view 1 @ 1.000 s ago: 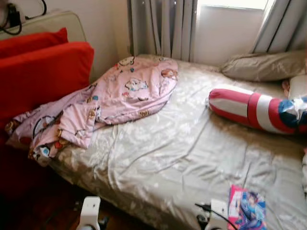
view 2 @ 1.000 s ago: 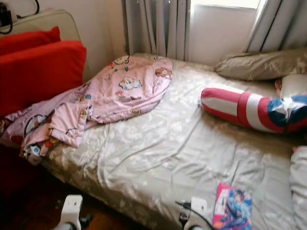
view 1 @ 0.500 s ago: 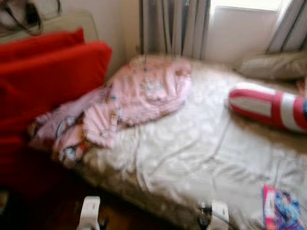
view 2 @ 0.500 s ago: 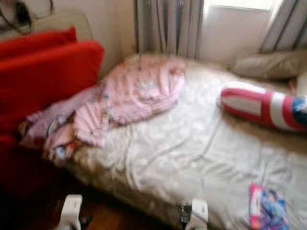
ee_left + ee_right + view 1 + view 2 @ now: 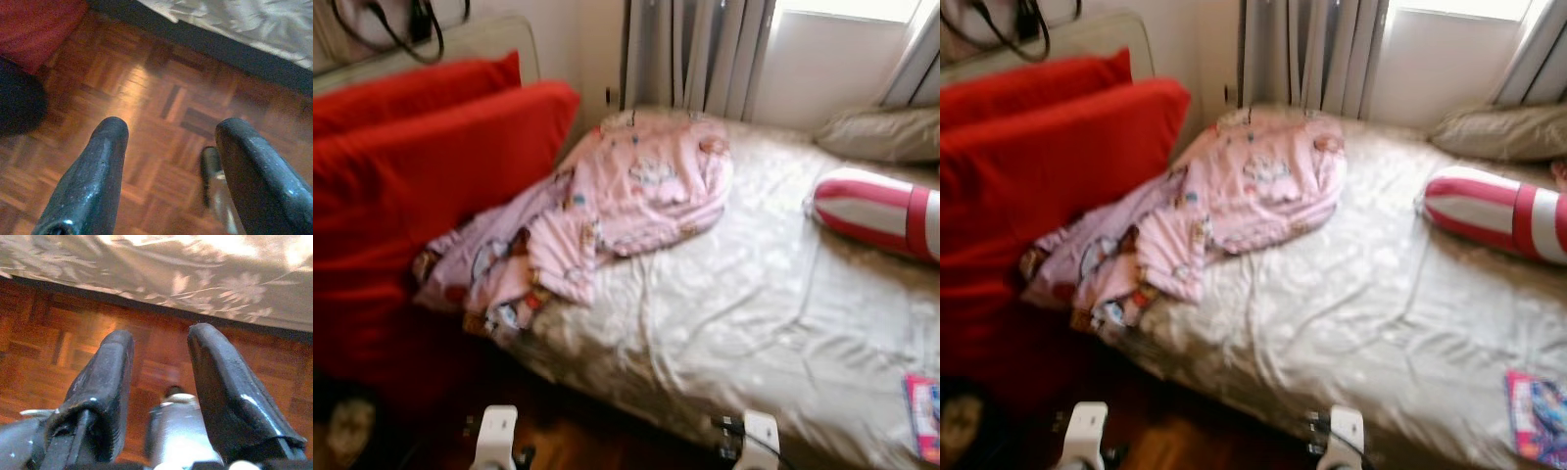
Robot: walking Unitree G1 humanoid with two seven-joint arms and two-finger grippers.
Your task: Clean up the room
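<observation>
A crumpled pink cartoon-print blanket [image 5: 626,201] lies across the far left part of the bed, one end spilling over the bed's left edge. A red-and-white striped bolster [image 5: 876,211] rests at the right. A pink and blue book [image 5: 922,416] lies near the bed's front edge at the far right. Both arms hang low in front of the bed. My left gripper [image 5: 168,147] is open over the parquet floor with nothing between its fingers. My right gripper [image 5: 159,362] is open too, close to the bed's edge, also with nothing in it.
The bed's beige satin sheet [image 5: 754,313] is wrinkled. Big red cushions [image 5: 421,166] stand left of the bed. A grey pillow [image 5: 881,132] and curtains [image 5: 700,54] are at the back. A dark round object [image 5: 347,426] sits on the floor at lower left.
The whole picture has shifted to the right, so the camera has turned left. The book now sits at the right edge. Nothing on the bed has moved.
</observation>
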